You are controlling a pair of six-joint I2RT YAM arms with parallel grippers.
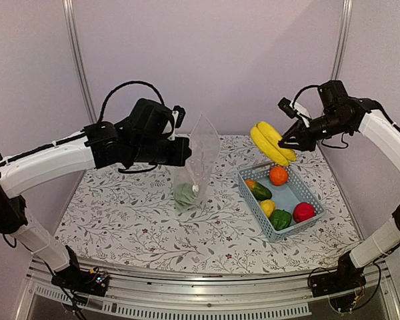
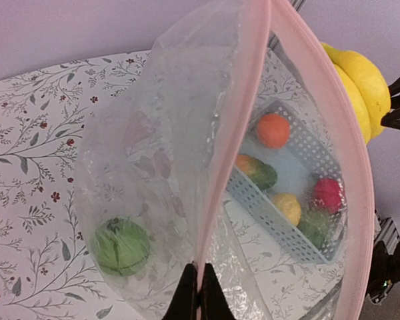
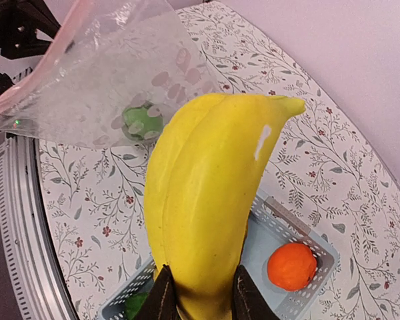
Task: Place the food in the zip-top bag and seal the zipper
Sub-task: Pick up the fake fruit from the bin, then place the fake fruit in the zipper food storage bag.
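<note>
1. The clear crinkly plastic zip-top bag [image 1: 203,150] is held upright by the left gripper [image 1: 187,151], jaws clamped together on its pale pink zipper strip [image 2: 237,140].
2. A green toy cabbage [image 1: 185,195] is contained in the bag.
3. The yellow plastic banana [image 1: 272,142] is clamped between the jaws of the right gripper [image 1: 297,141], above the light-blue slotted basket [image 1: 253,203].

The zip-top bag [image 1: 201,157] is thin, clear plastic film, glossy and crinkled. Its zipper [image 2: 364,175] is a smooth, pale pink, semi-opaque strip. The banana [image 3: 200,200] is smooth yellow moulded plastic with a low sheen, and the orange [image 3: 291,265] looks matt. The basket [image 1: 253,205] is matt light-blue perforated plastic. The worktop [image 1: 120,213] has a matt floral-printed surface, with a ribbed metal rail [image 1: 207,293] along its near edge.
</note>
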